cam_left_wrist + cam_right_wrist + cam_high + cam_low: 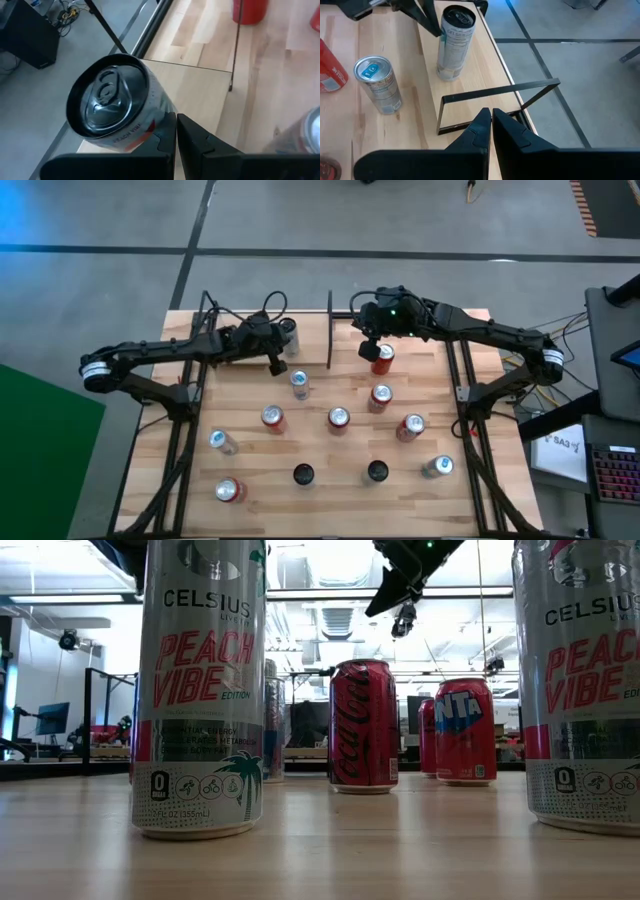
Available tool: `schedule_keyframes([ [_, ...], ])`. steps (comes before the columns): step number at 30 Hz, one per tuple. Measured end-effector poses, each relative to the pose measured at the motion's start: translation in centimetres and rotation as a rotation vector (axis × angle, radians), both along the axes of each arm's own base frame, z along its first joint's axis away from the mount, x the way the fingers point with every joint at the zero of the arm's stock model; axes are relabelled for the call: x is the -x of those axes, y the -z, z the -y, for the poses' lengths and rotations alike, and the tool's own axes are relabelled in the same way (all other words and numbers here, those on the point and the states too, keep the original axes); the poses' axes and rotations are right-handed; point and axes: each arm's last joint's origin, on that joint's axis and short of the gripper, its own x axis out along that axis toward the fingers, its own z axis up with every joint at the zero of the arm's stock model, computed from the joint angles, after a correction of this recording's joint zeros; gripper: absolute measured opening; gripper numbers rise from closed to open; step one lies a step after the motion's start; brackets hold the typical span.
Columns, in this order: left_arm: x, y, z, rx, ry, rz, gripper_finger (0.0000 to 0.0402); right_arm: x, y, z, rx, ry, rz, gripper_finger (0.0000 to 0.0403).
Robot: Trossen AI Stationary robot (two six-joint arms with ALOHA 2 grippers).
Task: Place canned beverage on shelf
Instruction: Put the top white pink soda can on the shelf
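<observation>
A silver can with a dark top (289,332) (110,102) (455,42) stands upright on its base on the light wood shelf (312,342) (475,70) at the table's far edge, left of the black divider rod (330,330) (495,93). My left gripper (275,364) (176,127) is shut just on the near side of that can, with nothing between its fingers. My right gripper (371,348) (491,117) (404,620) is shut and empty, raised above a red can (382,358) right of the divider.
Several more cans stand upright on the table nearer than the shelf: a blue-topped silver one (300,385) (377,82), red ones (338,418) (363,725), and two tall silver ones (200,690) at the near edge. Black frame rods (190,430) run along both table sides.
</observation>
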Motion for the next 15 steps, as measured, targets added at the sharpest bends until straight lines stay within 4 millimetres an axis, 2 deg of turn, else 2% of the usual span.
schedule_keyframes([
  [15,-1.1,1.2,-1.7,-0.019,-0.076,0.018,0.0000,0.3,0.5,-0.1,-0.021,0.017,0.015,0.0009],
])
